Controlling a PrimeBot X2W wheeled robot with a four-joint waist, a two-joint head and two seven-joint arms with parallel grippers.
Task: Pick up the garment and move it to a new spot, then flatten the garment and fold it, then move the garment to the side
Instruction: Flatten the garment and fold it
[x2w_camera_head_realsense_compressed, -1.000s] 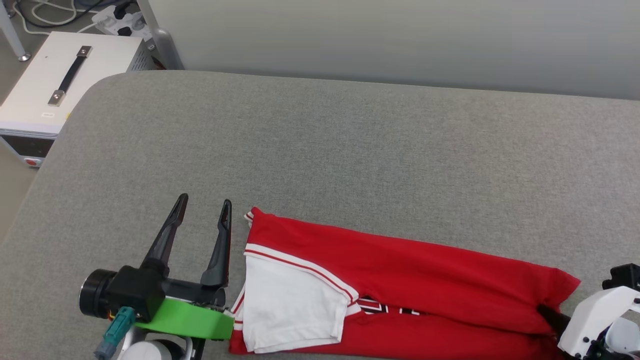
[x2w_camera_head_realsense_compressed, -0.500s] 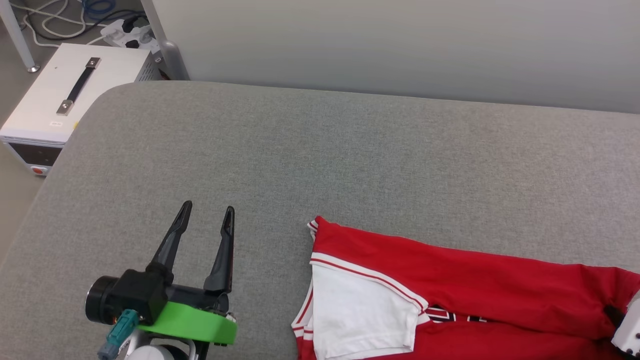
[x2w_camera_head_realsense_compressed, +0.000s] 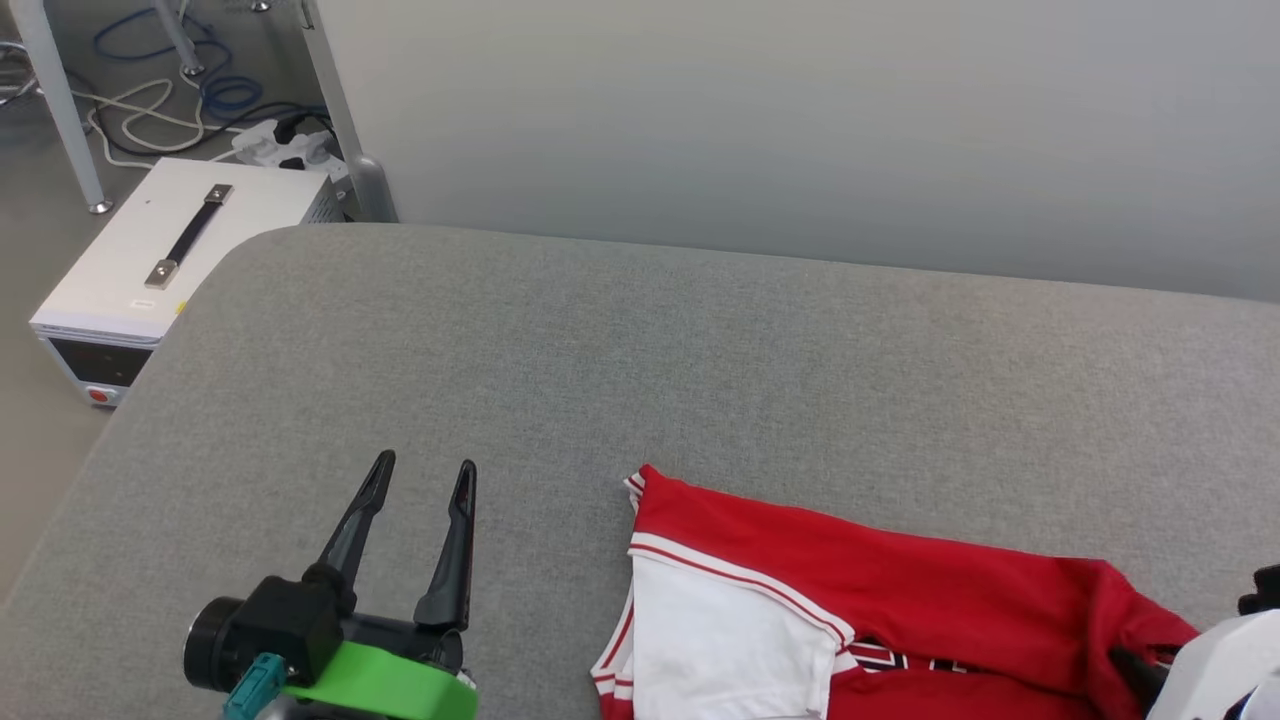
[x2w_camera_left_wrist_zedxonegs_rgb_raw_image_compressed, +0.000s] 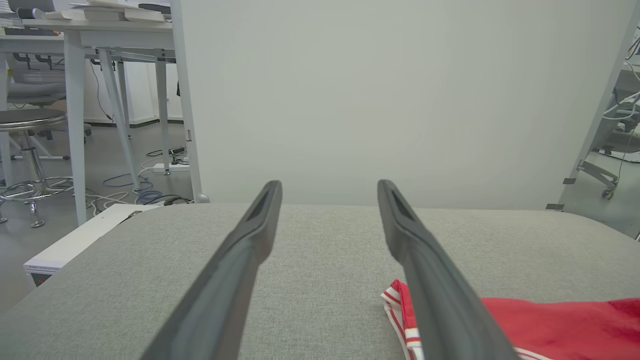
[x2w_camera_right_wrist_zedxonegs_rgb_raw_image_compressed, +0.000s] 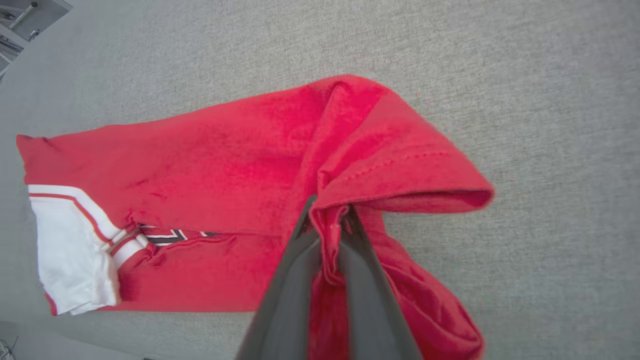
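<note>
While right pincer (x2w_camera_right_wrist_zedxonegs_rgb_raw_image_compressed: 330, 216) clamps garment (x2w_camera_right_wrist_zedxonegs_rgb_raw_image_compressed: 200, 160), lettering (x2w_camera_right_wrist_zedxonegs_rgb_raw_image_compressed: 167, 235) mostly hidden under fold.

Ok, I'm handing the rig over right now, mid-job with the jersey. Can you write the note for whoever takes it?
Grippers: the left gripper has open, empty jaws and sits over the grey padded table, beside the garment without touching it. The right gripper is shut on the garment, pinching bunched red cloth at the end away from the white sleeve.
Garment: it lies on the table as a long narrow band. The gripped end is raised and crumpled.
Done: the lengthwise fold, by the look of it.
Left: probably smooth or fold that end, move it aside, release.
</note>
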